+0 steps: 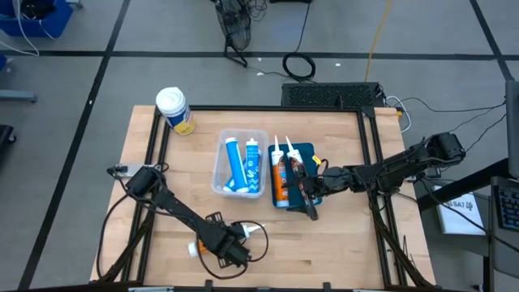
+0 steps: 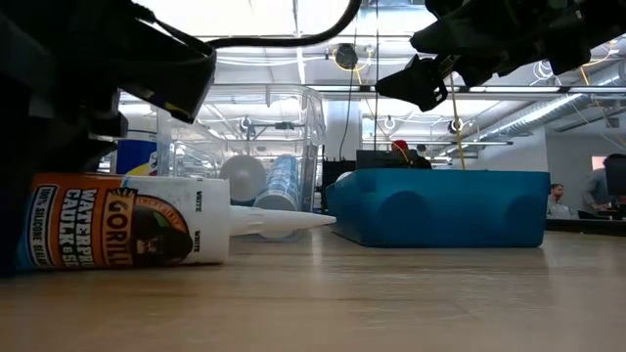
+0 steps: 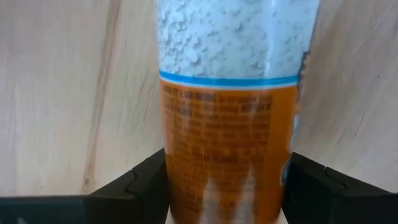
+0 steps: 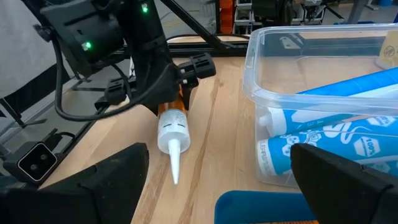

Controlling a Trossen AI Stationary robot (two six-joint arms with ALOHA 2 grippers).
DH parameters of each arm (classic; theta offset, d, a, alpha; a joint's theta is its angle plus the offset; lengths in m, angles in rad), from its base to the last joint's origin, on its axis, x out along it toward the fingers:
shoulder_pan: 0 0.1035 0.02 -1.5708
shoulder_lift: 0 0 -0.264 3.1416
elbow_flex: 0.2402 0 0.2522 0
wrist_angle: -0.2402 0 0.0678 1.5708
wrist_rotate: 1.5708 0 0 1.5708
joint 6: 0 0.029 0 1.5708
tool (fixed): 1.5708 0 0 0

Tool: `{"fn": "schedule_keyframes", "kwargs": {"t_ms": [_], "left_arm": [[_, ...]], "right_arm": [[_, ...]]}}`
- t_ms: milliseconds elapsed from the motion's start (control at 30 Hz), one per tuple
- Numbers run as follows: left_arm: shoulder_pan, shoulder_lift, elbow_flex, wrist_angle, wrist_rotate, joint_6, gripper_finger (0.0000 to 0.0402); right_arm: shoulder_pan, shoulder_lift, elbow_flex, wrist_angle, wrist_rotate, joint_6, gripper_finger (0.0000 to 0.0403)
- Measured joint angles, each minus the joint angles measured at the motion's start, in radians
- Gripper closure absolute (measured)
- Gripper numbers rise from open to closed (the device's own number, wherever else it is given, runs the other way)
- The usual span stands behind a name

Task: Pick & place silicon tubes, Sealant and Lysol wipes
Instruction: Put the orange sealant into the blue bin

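Three blue tubes (image 1: 236, 162) sit binned, I count, two cartridges (image 1: 280, 174) trayed, while my left gripper (image 1: 231, 246) clamps a third (image 4: 172, 127) on the worktop (image 1: 340, 243); right gripper (image 1: 312, 207) hangs apart, wipes (image 1: 173, 109) untouched.

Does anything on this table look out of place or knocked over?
One orange sealant cartridge lies alone on the bare wood near the front edge, between the left pincer's fingers, while two like it sit in the blue tray. The Lysol wipes stand upright at the far left corner. Nothing looks spilled or damaged.
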Motion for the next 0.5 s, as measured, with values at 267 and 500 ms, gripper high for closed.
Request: {"fn": "schedule_keyframes", "kwargs": {"t_ms": [267, 500], "left_arm": [[0.001, 0.0, -0.011, 0.014, 0.016, 0.036, 0.016], [0.003, -0.033, 0.05, -0.001, 0.029, 0.22, 0.0194]], "right_arm": [[0.0, 0.0, 0.0, 0.0, 0.003, 0.0, 0.0037], [0.0, 0.0, 0.0, -0.01, 0.003, 0.014, 0.0037]]}}
